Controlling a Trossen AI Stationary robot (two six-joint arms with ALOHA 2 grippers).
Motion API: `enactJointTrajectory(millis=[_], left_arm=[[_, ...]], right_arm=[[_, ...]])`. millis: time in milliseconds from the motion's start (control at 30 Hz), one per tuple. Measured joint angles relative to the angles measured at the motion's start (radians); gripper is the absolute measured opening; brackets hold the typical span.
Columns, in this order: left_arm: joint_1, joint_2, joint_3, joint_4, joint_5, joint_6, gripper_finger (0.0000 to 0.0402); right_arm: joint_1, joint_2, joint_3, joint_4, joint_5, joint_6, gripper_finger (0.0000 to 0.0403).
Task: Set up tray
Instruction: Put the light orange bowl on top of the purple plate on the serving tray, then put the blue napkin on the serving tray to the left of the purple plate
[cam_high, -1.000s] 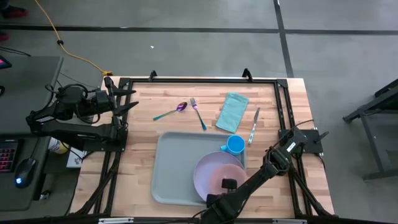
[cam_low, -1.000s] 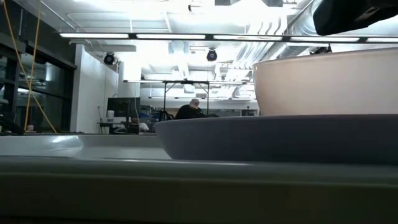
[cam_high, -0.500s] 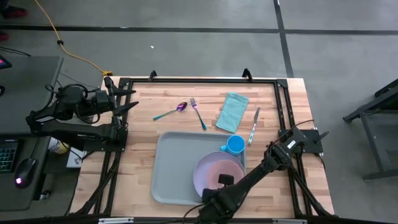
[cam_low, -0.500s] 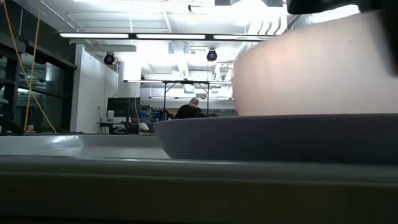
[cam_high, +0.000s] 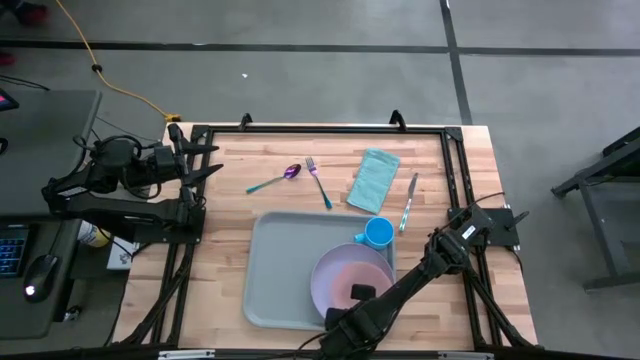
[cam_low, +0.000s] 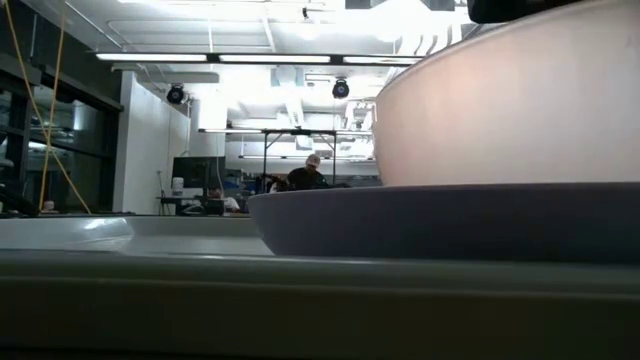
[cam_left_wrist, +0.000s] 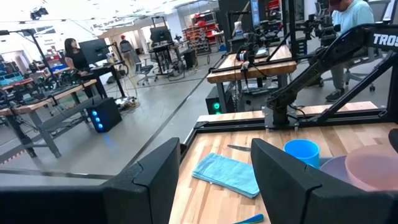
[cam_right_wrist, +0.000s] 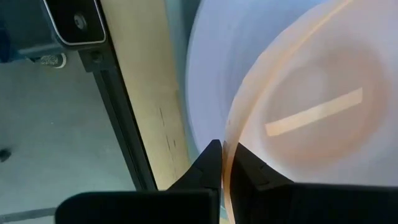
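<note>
Right fingers (cam_right_wrist: 222, 163) pinching pink bowl (cam_right_wrist: 311, 112) rim, bowl on plate (cam_right_wrist: 211, 81) in tray (cam_high: 275, 270); left fingers (cam_left_wrist: 214, 171) spread. Bowl partly cut off.

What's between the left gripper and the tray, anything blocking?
Nothing tall. The left gripper waits open at the table's far left corner; only the spoon and fork lie flat on the wood toward the tray. The right gripper is shut on the pink bowl over the plate.

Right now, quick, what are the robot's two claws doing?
Left gripper: open, holding nothing.
Right gripper: shut on the pink bowl rim.
</note>
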Motion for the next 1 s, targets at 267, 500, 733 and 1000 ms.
enactJointTrajectory(millis=[267, 500, 733, 1000], left_arm=[[0.0, 0.0, 0.0, 0.0, -0.001, -0.003, 0.0227], [0.0, 0.0, 0.0, 0.0, -0.003, -0.003, 0.0227], [0.0, 0.0, 0.0, 0.0, -0.003, -0.003, 0.0227], [0.0, 0.0, 0.0, -0.001, -0.003, -0.002, 0.0227]], right_arm=[[-0.001, 0.0, 0.001, -0.001, -0.047, 0.0, 0.0006], [-0.001, 0.0, 0.001, -0.005, -0.04, 0.016, 0.0078], [-0.001, -0.003, 0.002, -0.07, -0.026, 0.038, 0.015], [-0.003, -0.063, 0.002, -0.05, 0.005, 0.051, 0.0168]])
